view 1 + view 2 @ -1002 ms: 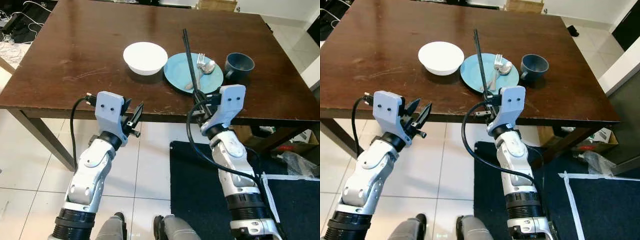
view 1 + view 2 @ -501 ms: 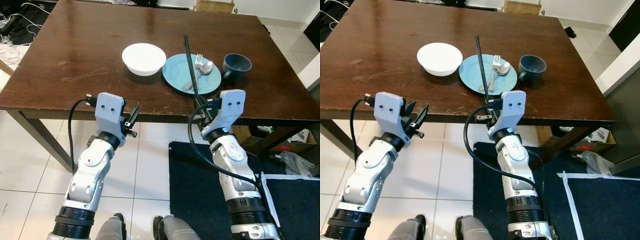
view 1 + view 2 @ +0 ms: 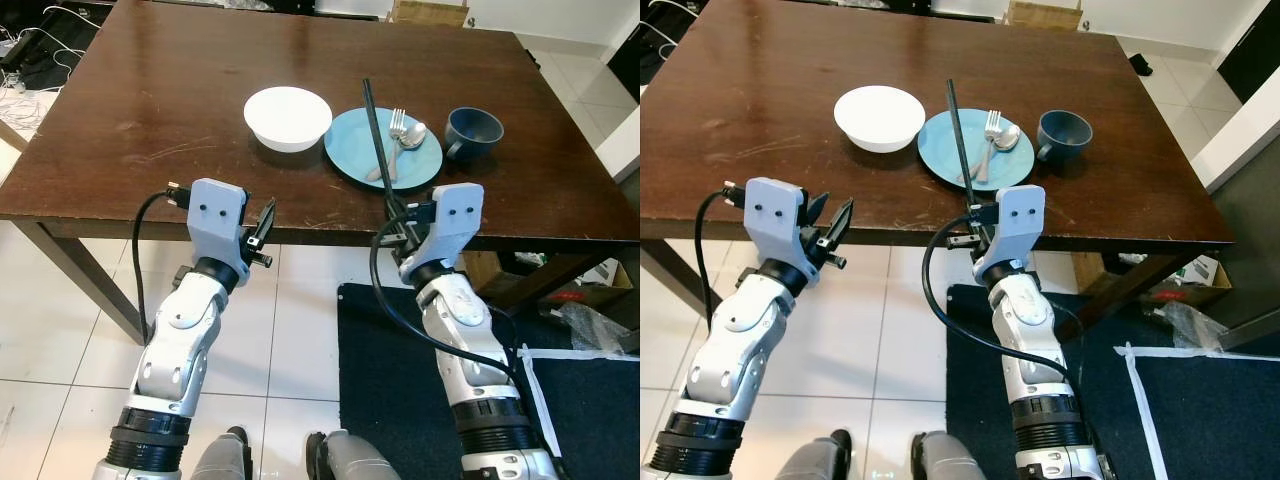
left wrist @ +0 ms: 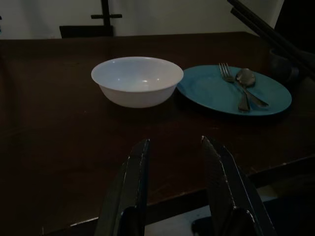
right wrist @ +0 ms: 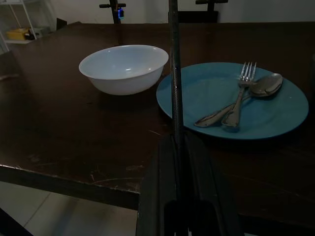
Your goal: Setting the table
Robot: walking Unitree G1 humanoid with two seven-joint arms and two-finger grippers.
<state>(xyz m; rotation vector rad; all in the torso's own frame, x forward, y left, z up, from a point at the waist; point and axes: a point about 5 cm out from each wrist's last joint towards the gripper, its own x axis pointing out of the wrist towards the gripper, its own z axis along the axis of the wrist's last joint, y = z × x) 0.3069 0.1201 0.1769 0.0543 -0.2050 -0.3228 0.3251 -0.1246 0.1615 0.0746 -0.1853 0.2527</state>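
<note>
A white bowl (image 3: 288,116) sits on the dark wooden table (image 3: 180,90), with a blue plate (image 3: 358,158) right of it holding a fork (image 3: 396,135) and a spoon (image 3: 410,136). A dark blue mug (image 3: 472,131) stands right of the plate. My right gripper (image 3: 400,212), at the table's near edge, is shut on black chopsticks (image 3: 376,130) that slant up over the plate. My left gripper (image 3: 267,218) hovers open just off the near edge, below the bowl; its fingers (image 4: 135,182) point at the bowl (image 4: 137,80).
White tiled floor (image 3: 60,330) lies below left, and a dark mat (image 3: 400,400) lies under my right arm. Cables (image 3: 25,60) sit on the floor at far left. The table's left half is bare wood.
My left gripper's fingers have stayed open about as wide. The right gripper with the chopsticks has shifted slightly left and toward me. The camera view has shifted a little.
</note>
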